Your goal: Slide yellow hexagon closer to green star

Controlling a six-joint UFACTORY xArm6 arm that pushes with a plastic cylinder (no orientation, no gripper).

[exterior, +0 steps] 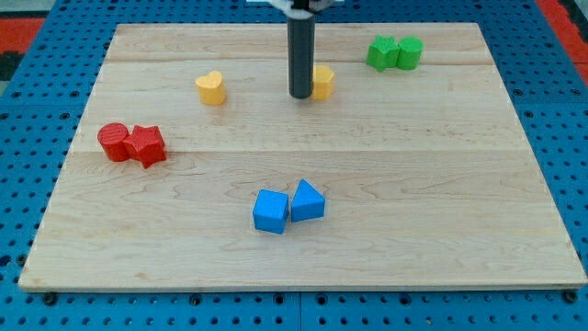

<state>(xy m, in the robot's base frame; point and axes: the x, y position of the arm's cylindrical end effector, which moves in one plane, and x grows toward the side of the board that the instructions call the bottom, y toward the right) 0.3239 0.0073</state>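
The yellow hexagon (323,81) sits near the view's top centre on the wooden board (413,211). My tip (300,95) touches its left side, and the rod hides part of it. The green star (380,52) lies to the upper right of the hexagon, touching a green round block (410,51) on its right. A gap of board separates the hexagon from the green star.
A yellow heart-shaped block (211,88) lies left of my tip. A red round block (115,142) and a red star-like block (146,145) sit together at the left. Two blue blocks (270,211) (307,201) touch at bottom centre. Blue pegboard surrounds the board.
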